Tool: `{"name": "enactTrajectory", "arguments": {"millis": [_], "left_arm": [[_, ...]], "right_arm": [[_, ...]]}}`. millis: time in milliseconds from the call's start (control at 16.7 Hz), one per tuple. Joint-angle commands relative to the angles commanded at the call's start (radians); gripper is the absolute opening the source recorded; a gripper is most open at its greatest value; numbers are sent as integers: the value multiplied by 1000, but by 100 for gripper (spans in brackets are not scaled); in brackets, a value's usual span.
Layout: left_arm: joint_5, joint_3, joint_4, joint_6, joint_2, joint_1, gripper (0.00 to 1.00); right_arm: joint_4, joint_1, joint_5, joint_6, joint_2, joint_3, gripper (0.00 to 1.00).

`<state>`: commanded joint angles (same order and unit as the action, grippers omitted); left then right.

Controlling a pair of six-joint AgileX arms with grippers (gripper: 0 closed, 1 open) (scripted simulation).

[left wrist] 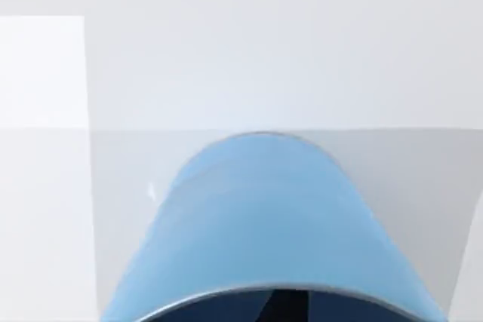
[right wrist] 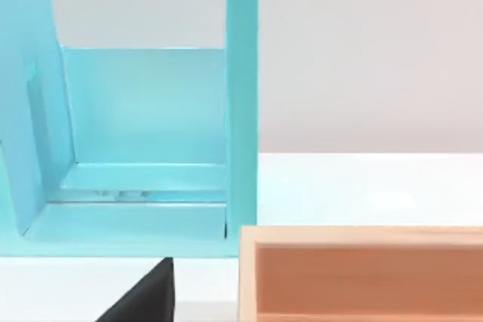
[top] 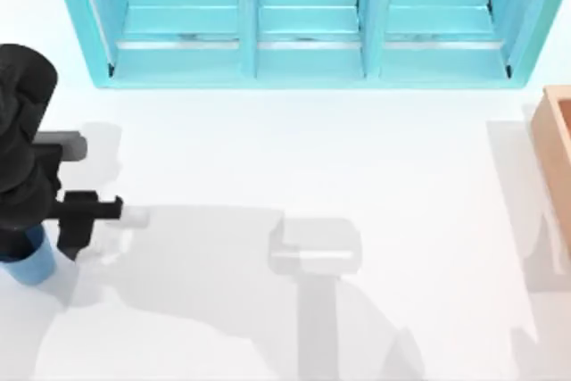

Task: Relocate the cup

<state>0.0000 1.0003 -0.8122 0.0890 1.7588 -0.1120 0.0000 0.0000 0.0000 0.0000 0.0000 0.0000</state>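
The cup point(top: 28, 263) is small, plain and blue, and it stands near the table's left edge, half covered by my black left arm. My left gripper point(top: 37, 231) hangs directly over it, with a black block and a grey tip sticking out to the right. In the left wrist view the cup point(left wrist: 264, 224) is very close, and its rim and dark inside show at the picture's edge. My right arm's wrist camera faces the right end of the turquoise cabinet point(right wrist: 143, 133).
The turquoise cabinet point(top: 303, 24) spans the back of the table with three open bays. A wooden box point(top: 558, 149) sits at the right edge and stands in front of the cabinet as the wooden box point(right wrist: 362, 273) in the right wrist view. White tabletop point(top: 294, 158) stretches between them.
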Motion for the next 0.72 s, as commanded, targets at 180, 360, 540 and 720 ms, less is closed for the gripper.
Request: {"name": "enactTrajectory", "arguments": {"millis": [180, 360, 540, 720], "left_arm": [[0, 0, 0, 0, 0, 0, 10], [0, 0, 0, 0, 0, 0, 0], [0, 0, 0, 0, 0, 0, 0], [0, 0, 0, 0, 0, 0, 0]], "right_arm": [[0, 0, 0, 0, 0, 0, 100], [0, 0, 0, 0, 0, 0, 100], [0, 0, 0, 0, 0, 0, 100], [0, 0, 0, 0, 0, 0, 100]]}}
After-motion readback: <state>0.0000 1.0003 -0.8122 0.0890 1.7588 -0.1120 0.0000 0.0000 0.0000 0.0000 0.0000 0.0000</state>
